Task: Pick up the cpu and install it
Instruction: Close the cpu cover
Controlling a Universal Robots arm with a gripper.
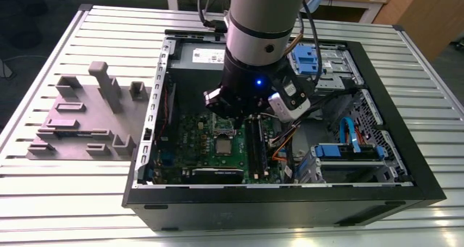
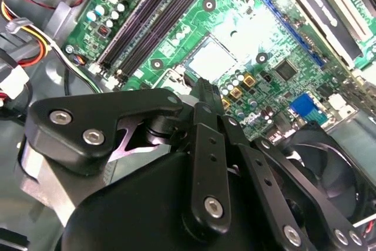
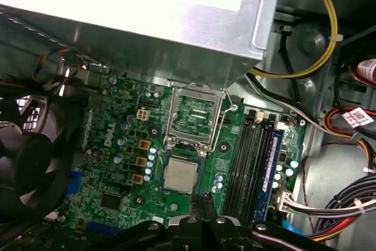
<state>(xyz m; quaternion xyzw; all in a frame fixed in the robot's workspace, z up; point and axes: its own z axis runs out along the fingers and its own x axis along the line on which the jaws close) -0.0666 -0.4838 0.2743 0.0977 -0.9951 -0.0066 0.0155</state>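
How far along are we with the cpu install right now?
Done, apparently: the cpu lies flat on the motherboard beside the hinged metal frame; whether it is fully seated I cannot tell. In hand: nothing; the gripper is shut and empty, its tips just beside the cpu. Left: the frame stands open, not clamped over the chip.

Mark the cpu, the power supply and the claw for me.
cpu (image 3: 180, 174): first wrist view, middle of its silvery top.
power supply (image 3: 147, 22): first wrist view, bare grey metal wall.
claw (image 3: 204, 198): first wrist view, midway between its fingertips.
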